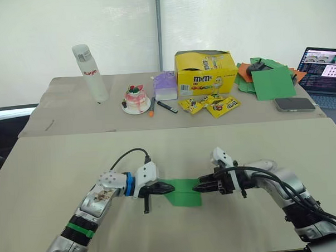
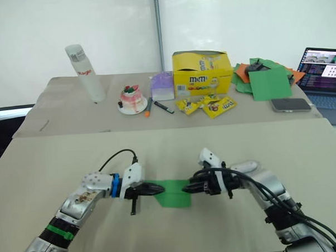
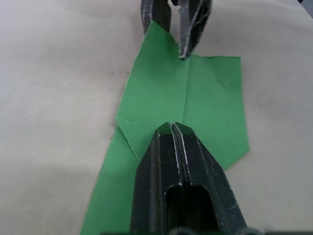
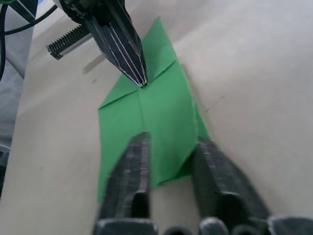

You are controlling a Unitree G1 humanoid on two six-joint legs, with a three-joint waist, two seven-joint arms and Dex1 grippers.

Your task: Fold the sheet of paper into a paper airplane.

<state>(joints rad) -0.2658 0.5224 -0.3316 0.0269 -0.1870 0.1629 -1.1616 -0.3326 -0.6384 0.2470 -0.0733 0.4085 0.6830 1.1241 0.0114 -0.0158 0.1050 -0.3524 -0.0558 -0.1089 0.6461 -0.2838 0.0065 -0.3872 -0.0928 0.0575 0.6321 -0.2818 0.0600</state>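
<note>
Left eye view: 1 thin bright green sheet of paper (image 1: pixel 183 191), partly creased, lies flat on the near beige table (image 1: pixel 58 164) between 2 grippers. Left gripper (image 1: pixel 169 188) has its black fingers pressed together, tips on the sheet's left edge; left wrist view shows them closed, tips resting on top of the folded paper near the centre crease. Right gripper (image 1: pixel 197 188) is at the sheet's right edge; right wrist view shows its 2 fingers (image 4: pixel 132 171) parted w/ a narrow gap, lying over the near end of the sheet, nothing held.

Far table: 1 white bottle w/ red lettering (image 1: pixel 91 73), 1 small pink-white cake on a plate (image 1: pixel 137 99), 1 pale purple box (image 1: pixel 165 85), 1 black marker (image 1: pixel 166 106), 1 open yellow candy box (image 1: pixel 205 72) (contents can't tell), approx. 3 yellow candy packets (image 1: pixel 210 104) in front of it, 1 heap of green and orange sheets (image 1: pixel 268 77), 1 phone (image 1: pixel 294 104), 1 laptop (image 1: pixel 326 74) at the right edge.
</note>
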